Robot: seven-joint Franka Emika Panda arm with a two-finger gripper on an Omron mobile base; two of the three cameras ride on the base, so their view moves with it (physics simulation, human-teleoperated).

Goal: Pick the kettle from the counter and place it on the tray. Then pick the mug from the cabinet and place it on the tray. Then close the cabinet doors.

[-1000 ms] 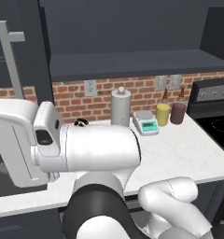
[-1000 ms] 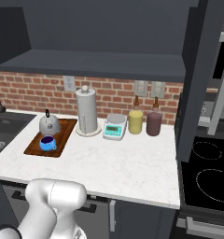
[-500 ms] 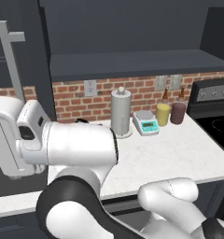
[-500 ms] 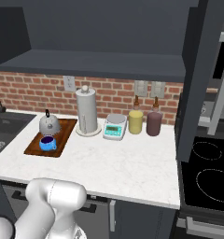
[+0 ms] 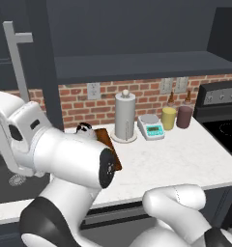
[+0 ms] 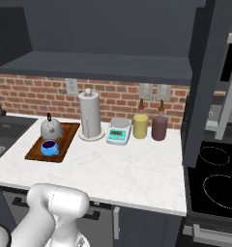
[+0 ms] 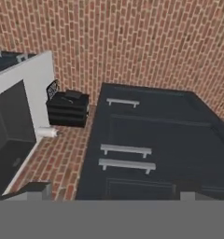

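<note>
My tool (image 7: 111,193) stands fully open and holds nothing; its two dark fingertips (image 7: 39,190) show at the bottom of the hand view, which looks at a brick wall (image 7: 132,42), a dark panelled cabinet front with silver bar handles (image 7: 126,164), and a dark box-shaped thing against the brick, which I cannot identify.

On the worktop (image 6: 113,166), the tray (image 6: 38,153) lies at the left end, beside the sink (image 6: 4,135). The kettle (image 6: 50,128) sits upright on the tray's back part. The mug (image 6: 49,147) sits on the tray just in front of the kettle.

Right of the tray stand the paper-towel roll (image 6: 89,116), the scale (image 6: 118,131), a yellow canister (image 6: 140,125) and a maroon canister (image 6: 159,127), in a row along the brick backsplash.

A cabinet door (image 6: 207,82) stands open at the right, edge-on above the stove (image 6: 214,183).
</note>
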